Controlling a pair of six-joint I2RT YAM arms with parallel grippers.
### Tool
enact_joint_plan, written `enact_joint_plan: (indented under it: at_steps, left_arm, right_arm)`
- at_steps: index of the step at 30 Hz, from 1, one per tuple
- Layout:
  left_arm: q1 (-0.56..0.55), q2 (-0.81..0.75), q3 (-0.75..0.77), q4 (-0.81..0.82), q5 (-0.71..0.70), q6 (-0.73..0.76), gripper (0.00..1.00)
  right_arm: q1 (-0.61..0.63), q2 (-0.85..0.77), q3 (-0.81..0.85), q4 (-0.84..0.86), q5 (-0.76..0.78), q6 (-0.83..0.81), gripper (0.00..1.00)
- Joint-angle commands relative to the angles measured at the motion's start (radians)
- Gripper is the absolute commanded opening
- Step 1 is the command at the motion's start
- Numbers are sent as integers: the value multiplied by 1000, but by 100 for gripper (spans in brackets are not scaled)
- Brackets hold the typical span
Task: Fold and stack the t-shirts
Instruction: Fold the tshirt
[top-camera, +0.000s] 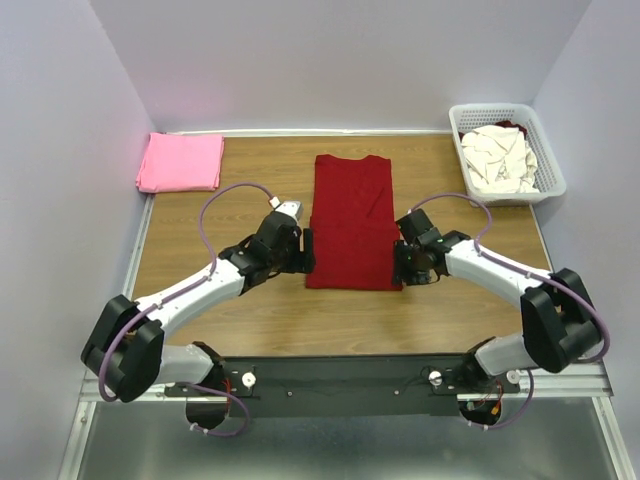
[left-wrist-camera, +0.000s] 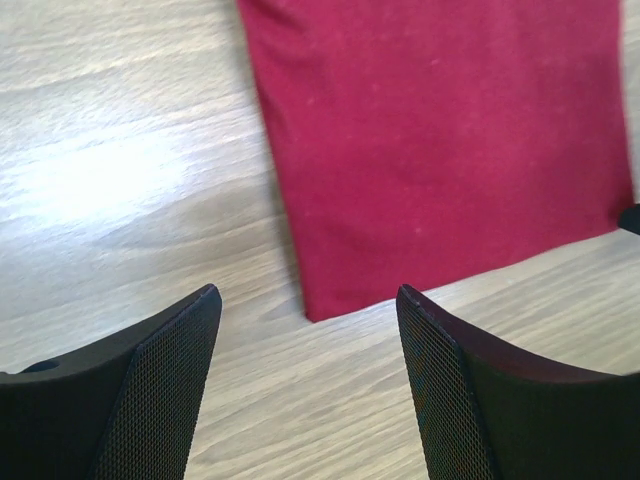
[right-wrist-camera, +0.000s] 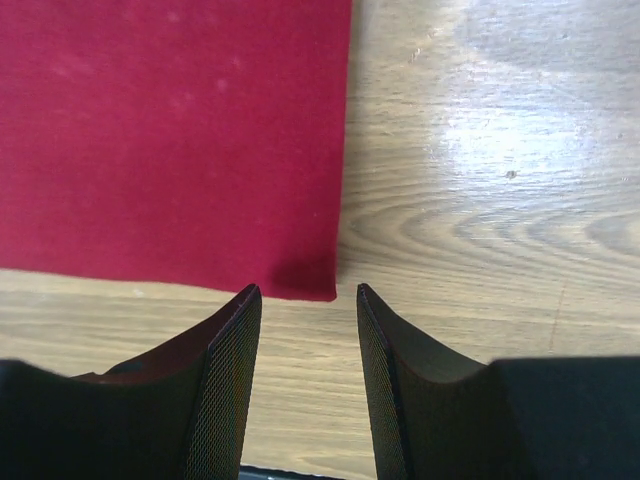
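A dark red t-shirt (top-camera: 350, 222) lies flat in the middle of the table, folded into a long strip. My left gripper (top-camera: 309, 251) hovers at its near left corner (left-wrist-camera: 318, 305), open, nothing between the jaws. My right gripper (top-camera: 401, 262) stands at the near right corner (right-wrist-camera: 318, 285), open with bare wood between its fingers. A bright pink t-shirt (top-camera: 181, 162) lies folded at the back left. Cream-white t-shirts (top-camera: 500, 158) are heaped in the basket.
A white lattice basket (top-camera: 548, 150) sits at the back right corner. Purple walls close in the table on three sides. A metal rail (top-camera: 350, 372) runs along the near edge with both arm bases.
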Motion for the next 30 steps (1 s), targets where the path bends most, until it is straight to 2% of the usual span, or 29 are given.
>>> enact_joint_plan:
  at_steps: [1,8,13,18,19,21,30]
  left_arm:
    - [-17,17,-3,-44,-66,7,79]
    - [-34,51,13,-38,-73,4,79]
    - [-46,74,13,-36,-69,-1,79]
    - [-62,115,29,-55,-70,-9,78]
    - [-63,129,32,-58,-73,-9,78]
    - [-68,143,44,-76,-90,-21,78]
    - [-89,242,92,-119,-106,-29,71]
  right_arm:
    - [37,60,51,-50,110,34,50]
    - [88,155,38,-48,104,46,49]
    - [117,192,11,-46,105,62,38]
    - [132,206,4,-48,125,60,13]
    - [134,206,5,-48,130,57,6]
    - [137,201,4,-48,141,54,1]
    - [142,178,-12,-31,162,53,1]
